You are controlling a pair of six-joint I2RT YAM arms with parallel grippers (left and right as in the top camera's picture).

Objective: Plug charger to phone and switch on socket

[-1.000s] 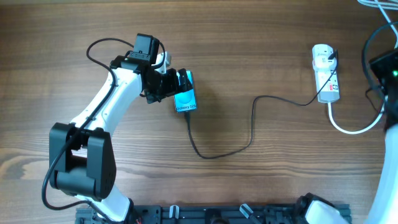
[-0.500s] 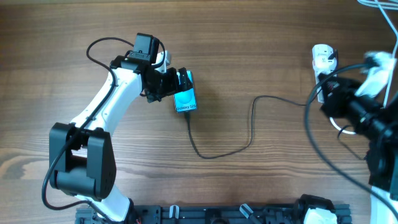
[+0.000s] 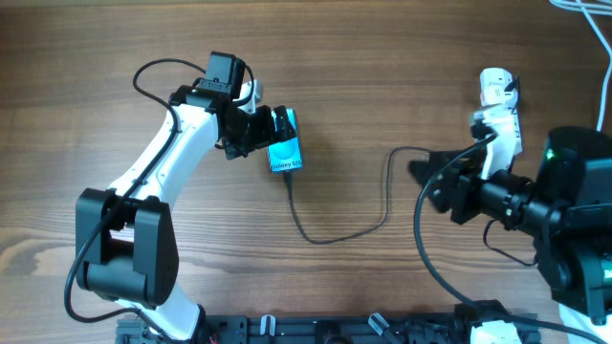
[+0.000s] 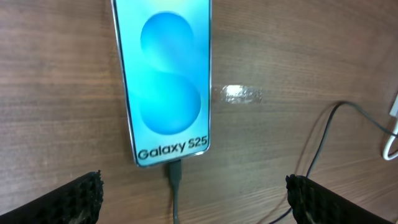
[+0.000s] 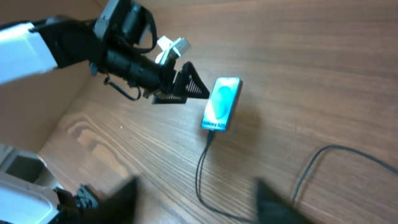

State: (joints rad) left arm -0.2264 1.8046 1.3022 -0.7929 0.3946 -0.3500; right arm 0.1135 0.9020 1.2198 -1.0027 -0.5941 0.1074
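We found the phone [image 3: 285, 153] lying screen up left of the table's [image 3: 96, 57] middle. The plug tip of the charger [image 3: 387, 186] was seated in its bottom end, and the thin black cable looped toward the right edge. The left gripper [image 3: 258, 129] was just beside the phone, its fingers [image 4: 78, 198] spread wide and holding nothing. The socket [image 3: 495, 91] lay near the far right corner, partly hidden by the right arm. The right gripper [image 3: 427, 183], blurred, looked spread and empty.

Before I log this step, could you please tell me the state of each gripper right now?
Left gripper: open, fingers wide apart, holding nothing.
Right gripper: open, holding nothing.
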